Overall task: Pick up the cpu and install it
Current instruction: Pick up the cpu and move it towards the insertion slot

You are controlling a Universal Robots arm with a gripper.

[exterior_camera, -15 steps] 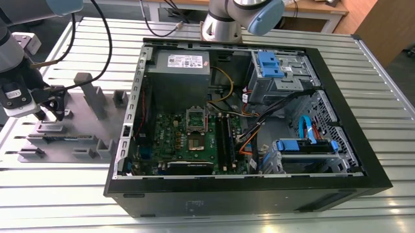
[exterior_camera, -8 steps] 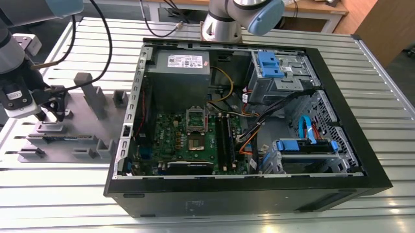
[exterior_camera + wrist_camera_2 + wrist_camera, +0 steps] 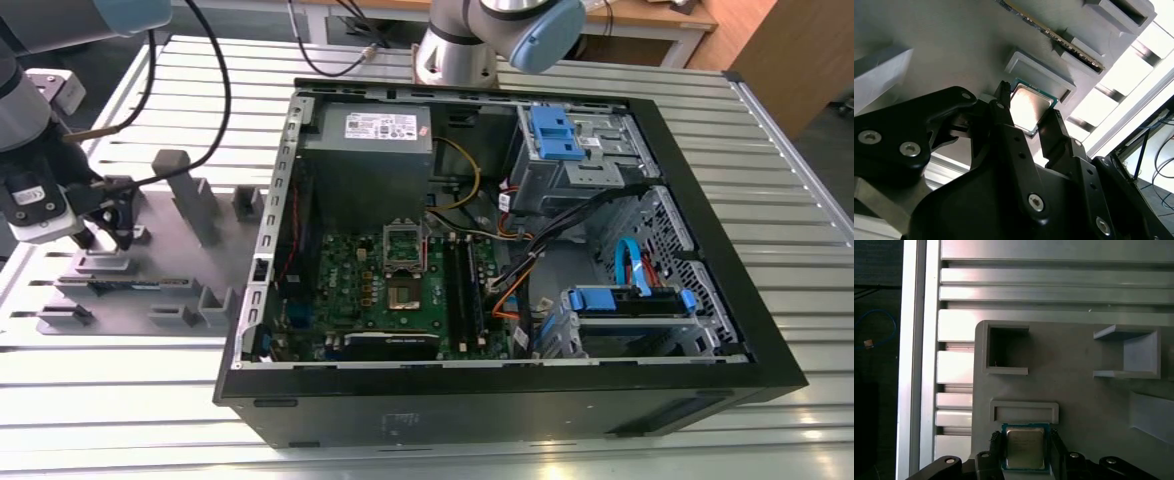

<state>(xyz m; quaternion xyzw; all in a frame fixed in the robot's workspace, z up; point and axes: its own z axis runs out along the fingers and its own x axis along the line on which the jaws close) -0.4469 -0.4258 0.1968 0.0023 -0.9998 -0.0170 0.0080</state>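
Cpu: flat square chip, matte silver lid, green rim. Black gripper jaws pinched its opposite edges, near the smooth grey holder plate's edge; ribbed tabletop beyond lay open.

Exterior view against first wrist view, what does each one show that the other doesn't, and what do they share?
Exterior view: the open PC case with its motherboard, standing to the exterior view's right of the grey holder plate.
First wrist view: the cpu, silver top and green rim, gripped at two opposite edges by the tool, beside a raised rectangular frame on the plate.
Both: the holder plate, the slatted metal table and the tool over the plate.
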